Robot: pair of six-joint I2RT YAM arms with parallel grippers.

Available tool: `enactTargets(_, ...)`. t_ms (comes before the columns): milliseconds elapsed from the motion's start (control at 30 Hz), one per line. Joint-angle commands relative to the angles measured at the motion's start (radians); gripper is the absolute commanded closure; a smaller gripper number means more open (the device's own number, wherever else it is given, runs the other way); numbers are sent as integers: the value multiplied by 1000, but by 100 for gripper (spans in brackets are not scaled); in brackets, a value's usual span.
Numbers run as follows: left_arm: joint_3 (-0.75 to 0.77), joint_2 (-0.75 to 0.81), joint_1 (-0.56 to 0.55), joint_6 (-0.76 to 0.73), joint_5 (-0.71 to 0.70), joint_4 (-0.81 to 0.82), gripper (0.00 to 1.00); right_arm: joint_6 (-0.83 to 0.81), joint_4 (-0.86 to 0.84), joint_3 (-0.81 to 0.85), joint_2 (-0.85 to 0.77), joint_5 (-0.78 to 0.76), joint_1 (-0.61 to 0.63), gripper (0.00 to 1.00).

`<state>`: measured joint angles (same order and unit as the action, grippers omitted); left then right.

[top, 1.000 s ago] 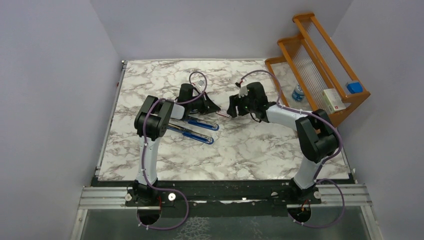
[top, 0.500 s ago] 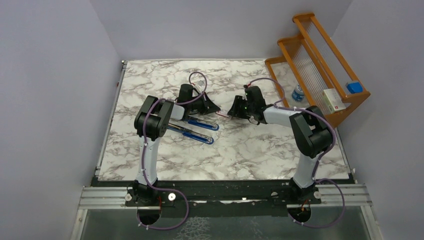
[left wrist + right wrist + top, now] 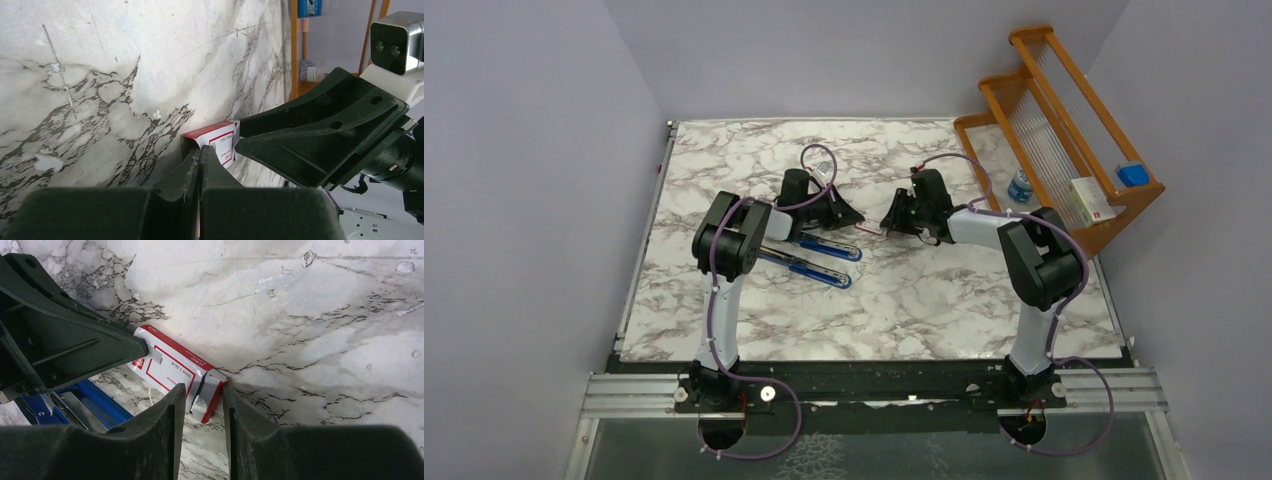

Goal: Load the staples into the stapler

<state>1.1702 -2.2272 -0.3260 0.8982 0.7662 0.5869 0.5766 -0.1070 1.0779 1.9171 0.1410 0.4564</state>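
Since a second ago the right pincer [image 3: 202,390] has swung in closer to the staples box [image 3: 171,370] and its fingers have drawn together; the box and the left pincer [image 3: 201,150] sit where they did. The small white box with its red label lies near the middle of the desk [image 3: 904,300], between the two pincers. One short end is open and shows grey inside. The right pincer stands at that open end with a narrow gap, one finger on each side of the box corner; I cannot tell whether they press on it. The left pincer meets the opposite end of the box. Its fingers are closed tight together, with the tips nipping the box's edge. Just beside the box, on the left arm's side and a little nearer the arm bases, lies the blue stapler [image 3: 809,269], opened into two long parts. Well apart from the box, toward the far right corner, stands a wooden rack [image 3: 1122,215] with a blue-capped bottle [image 3: 1021,186] at its foot.
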Motion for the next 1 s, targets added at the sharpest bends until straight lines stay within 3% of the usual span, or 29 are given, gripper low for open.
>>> enactTargets(0,-19,26,6,-7,-12,11,100,-17,56,9,36,-51,-3,65)
enactTargets(367,-19,26,7,-6,-9,14,100,-61,96,-49,6,-150,-2,67)
enactTargets(967,-18,23,12,-2,-7,17,100,-54,77,-110,-50,-144,-3,74)
